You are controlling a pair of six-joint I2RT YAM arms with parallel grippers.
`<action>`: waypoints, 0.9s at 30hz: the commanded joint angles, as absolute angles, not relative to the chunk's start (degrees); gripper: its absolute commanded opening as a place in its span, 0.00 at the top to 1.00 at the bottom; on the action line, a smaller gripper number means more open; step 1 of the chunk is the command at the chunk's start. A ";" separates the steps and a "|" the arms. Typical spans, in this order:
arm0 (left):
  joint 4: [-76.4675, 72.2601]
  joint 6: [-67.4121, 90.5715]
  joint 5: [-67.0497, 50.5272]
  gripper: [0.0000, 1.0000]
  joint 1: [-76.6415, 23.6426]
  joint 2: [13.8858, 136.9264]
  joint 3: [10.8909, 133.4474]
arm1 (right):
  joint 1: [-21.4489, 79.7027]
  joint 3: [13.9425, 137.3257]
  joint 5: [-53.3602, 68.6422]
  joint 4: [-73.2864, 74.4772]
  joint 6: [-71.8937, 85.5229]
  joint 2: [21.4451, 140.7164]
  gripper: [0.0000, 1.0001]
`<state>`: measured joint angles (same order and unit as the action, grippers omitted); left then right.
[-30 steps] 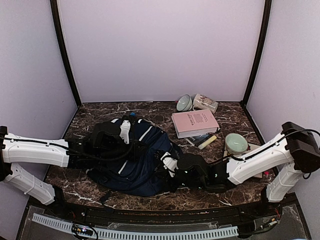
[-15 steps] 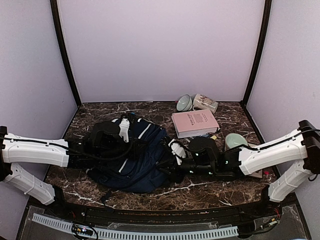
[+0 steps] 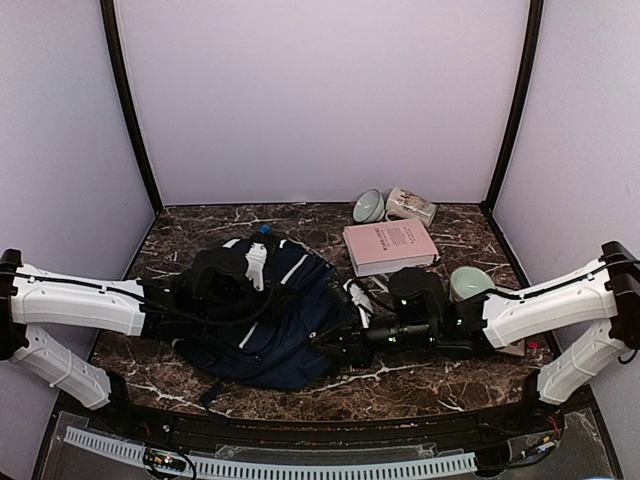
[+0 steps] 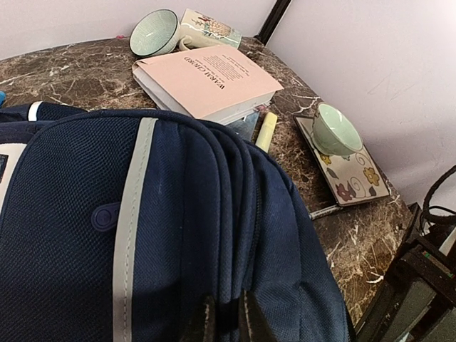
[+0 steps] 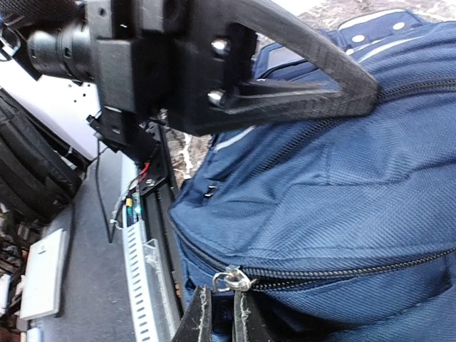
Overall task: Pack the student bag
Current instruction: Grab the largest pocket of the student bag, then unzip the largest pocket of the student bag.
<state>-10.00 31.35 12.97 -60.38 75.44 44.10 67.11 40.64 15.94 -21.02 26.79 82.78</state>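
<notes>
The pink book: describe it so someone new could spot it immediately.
Find the big navy backpack in the middle. Just right of it, toward the back wall, lies the book. It is the only flat pink rectangle, with a round green bowl and a printed mug behind it.

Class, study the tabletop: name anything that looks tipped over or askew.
At the far edge, the patterned mug lies on its side, and the green bowl beside it is tipped, its mouth facing sideways.
</notes>
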 commanded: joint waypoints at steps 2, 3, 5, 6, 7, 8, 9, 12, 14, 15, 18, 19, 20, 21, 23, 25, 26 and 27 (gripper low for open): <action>-17.14 28.93 16.69 1.00 -60.38 77.24 46.85 | 68.99 41.79 21.58 -26.89 30.75 84.53 1.00; -17.05 28.73 16.96 1.00 -60.38 77.85 47.37 | 69.29 42.74 21.35 -25.73 30.57 85.08 1.00; -17.02 28.42 17.28 1.00 -60.38 79.09 48.13 | 69.65 44.64 20.57 -23.92 31.15 86.26 1.00; -17.05 28.27 17.44 1.00 -60.38 79.67 48.42 | 69.61 45.50 20.16 -23.27 31.91 86.95 1.00; -17.13 28.07 17.74 1.00 -60.38 80.17 48.70 | 69.68 46.52 19.59 -22.77 32.75 87.85 1.00; -17.18 28.00 18.04 1.00 -60.38 80.58 48.84 | 69.72 47.26 19.61 -22.75 33.79 88.83 1.00; -17.15 27.81 18.29 1.00 -60.38 80.86 48.91 | 69.74 48.03 20.08 -22.88 34.59 90.16 1.00; -17.21 27.11 19.20 1.00 -60.30 80.91 49.13 | 70.64 50.00 21.41 -23.54 37.02 93.97 1.00; -16.89 26.10 19.26 1.00 -60.01 80.70 49.64 | 71.70 51.12 21.73 -24.31 38.13 95.74 1.00; -16.28 25.53 19.31 1.00 -59.83 80.62 50.11 | 72.18 51.43 21.42 -24.58 38.25 96.45 1.00; -14.12 24.71 19.07 1.00 -58.65 80.07 51.78 | 73.89 52.82 17.74 -23.71 38.54 98.05 1.00; -13.69 24.73 18.53 1.00 -58.22 79.80 52.28 | 74.36 53.07 15.52 -23.09 38.73 98.53 1.00; -13.48 24.70 17.88 1.00 -57.85 79.42 52.47 | 74.76 53.35 13.56 -22.78 38.94 99.16 1.00; -13.44 24.79 17.13 1.00 -57.55 79.06 52.71 | 75.18 53.59 11.80 -22.84 39.34 99.88 1.00; -13.19 24.87 15.42 1.00 -57.06 78.11 53.33 | 75.96 54.58 8.30 -22.51 39.54 101.75 1.00; -12.53 25.04 14.18 1.00 -56.96 77.08 54.08 | 76.73 55.86 4.35 -20.86 38.96 103.89 1.00; -11.51 25.17 13.74 1.00 -56.95 76.35 54.50 | 76.87 56.36 2.74 -20.11 38.67 104.67 1.00; -10.79 25.28 13.26 1.00 -56.95 75.64 54.90 | 76.97 56.42 1.39 -19.89 38.60 105.28 1.00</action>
